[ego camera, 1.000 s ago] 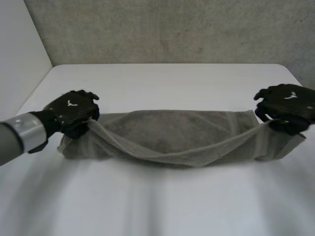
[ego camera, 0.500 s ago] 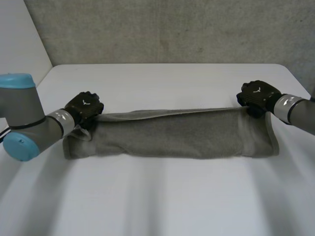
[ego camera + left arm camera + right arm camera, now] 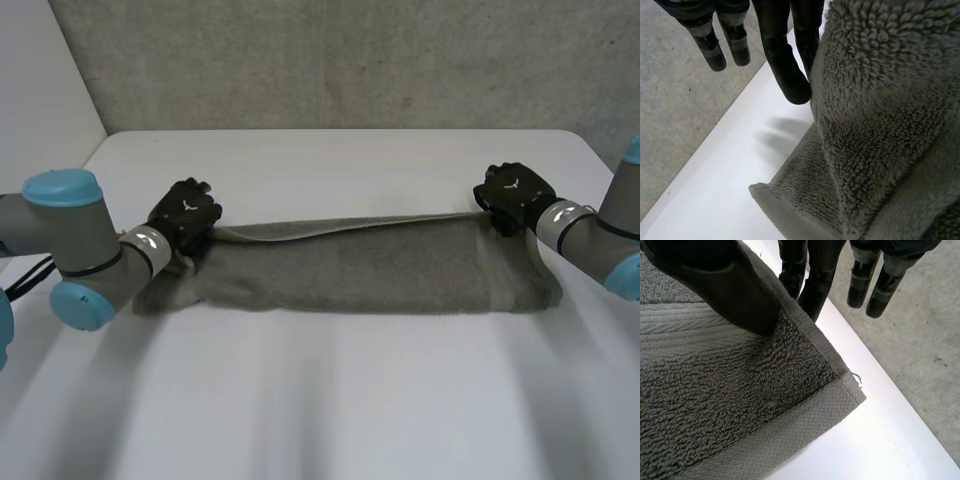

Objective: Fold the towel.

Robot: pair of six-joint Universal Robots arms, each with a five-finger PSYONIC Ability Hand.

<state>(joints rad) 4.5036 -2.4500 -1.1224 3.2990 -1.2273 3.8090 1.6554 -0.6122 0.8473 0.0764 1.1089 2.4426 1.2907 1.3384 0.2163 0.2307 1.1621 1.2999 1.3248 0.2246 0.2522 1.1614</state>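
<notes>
A grey towel [image 3: 360,270] lies as a long folded strip across the middle of the white table [image 3: 330,400]. My left hand [image 3: 187,213] is at the strip's far left corner, my right hand [image 3: 513,192] at its far right corner. In the left wrist view the towel [image 3: 880,125] rises along my left hand [image 3: 785,65], whose fingers pinch its upper layer. In the right wrist view the thumb of my right hand [image 3: 715,285] presses the towel's hemmed corner [image 3: 740,405] against the fingers behind it. The upper layer's edge runs taut between both hands.
A grey concrete wall [image 3: 330,60] stands behind the table's far edge. In both wrist views the table's edge [image 3: 740,165] lies just past the fingertips, with the concrete wall [image 3: 920,340] beyond it.
Both hands have carried the towel's upper edge away from the camera to the far side. The sagging layer now lies flat over the lower one, and both arms have reached further in.
</notes>
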